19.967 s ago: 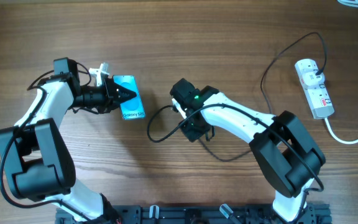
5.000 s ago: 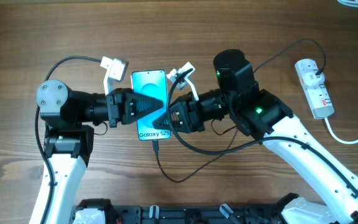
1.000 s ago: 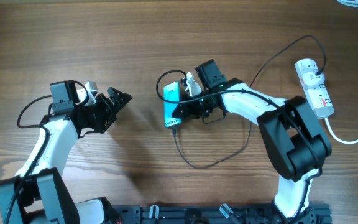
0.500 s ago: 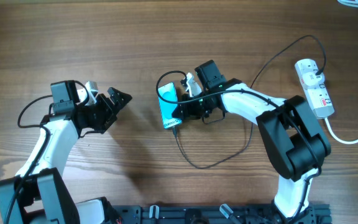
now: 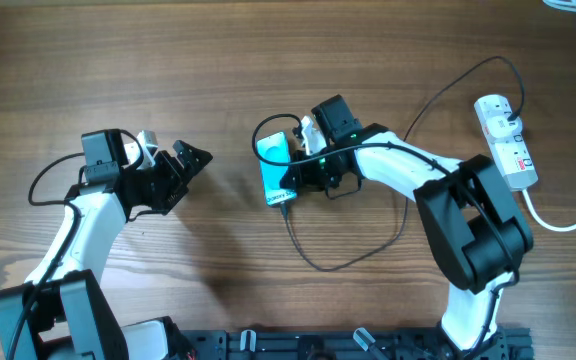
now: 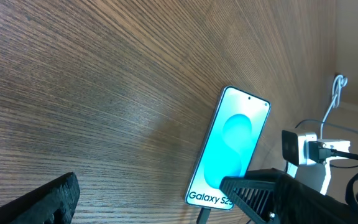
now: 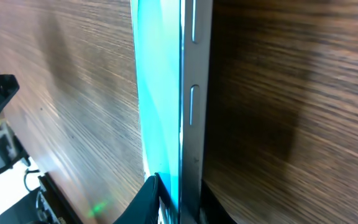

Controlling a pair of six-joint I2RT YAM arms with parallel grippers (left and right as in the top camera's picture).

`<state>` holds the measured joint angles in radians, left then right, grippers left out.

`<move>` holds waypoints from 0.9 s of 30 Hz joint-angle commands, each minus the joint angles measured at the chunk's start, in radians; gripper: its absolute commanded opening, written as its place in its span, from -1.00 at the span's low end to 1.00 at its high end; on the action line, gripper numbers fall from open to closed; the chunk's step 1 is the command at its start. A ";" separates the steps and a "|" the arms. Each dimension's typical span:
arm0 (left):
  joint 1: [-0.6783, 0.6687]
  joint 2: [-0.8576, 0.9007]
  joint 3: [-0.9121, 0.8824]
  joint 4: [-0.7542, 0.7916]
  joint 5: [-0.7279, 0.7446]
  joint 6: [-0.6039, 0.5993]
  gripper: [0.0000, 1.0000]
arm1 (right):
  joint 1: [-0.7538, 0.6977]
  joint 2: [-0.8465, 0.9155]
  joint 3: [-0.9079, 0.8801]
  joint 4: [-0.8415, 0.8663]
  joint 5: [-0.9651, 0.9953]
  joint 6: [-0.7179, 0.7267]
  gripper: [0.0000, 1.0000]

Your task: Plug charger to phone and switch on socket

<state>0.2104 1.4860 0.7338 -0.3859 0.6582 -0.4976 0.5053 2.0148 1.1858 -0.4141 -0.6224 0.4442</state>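
Charger (image 5: pixel 325 268) looks seated in the Galaxy phone (image 5: pixel 274 163); right gripper (image 5: pixel 288 180) pinches its edge, left gripper (image 5: pixel 190 161) gapes empty, well apart. Next: let go, press the socket (image 5: pixel 506 141) switch.

A brown wooden table (image 5: pixel 268 60) fills the view, a black rail (image 5: pixel 298 348) along its near edge.

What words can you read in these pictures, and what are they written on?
"Galaxy S2": black letters on the phone screen, in the left wrist view; whatever follows is hidden.
Red marks on the socket: too small to read.
Nothing else can be read.
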 commanded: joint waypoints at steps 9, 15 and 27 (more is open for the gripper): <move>-0.003 0.001 0.003 0.000 -0.006 0.023 1.00 | -0.003 0.024 -0.016 -0.031 0.222 0.001 -0.45; -0.003 0.001 0.003 0.000 -0.006 0.023 1.00 | -0.003 0.024 -0.016 -0.043 0.237 0.004 -0.25; -0.003 0.001 0.003 0.000 -0.006 0.023 1.00 | -0.003 -0.005 -0.011 -0.059 0.238 0.029 0.42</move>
<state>0.2104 1.4860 0.7338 -0.3862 0.6552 -0.4980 0.5087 1.9877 1.2011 -0.4465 -0.4950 0.4686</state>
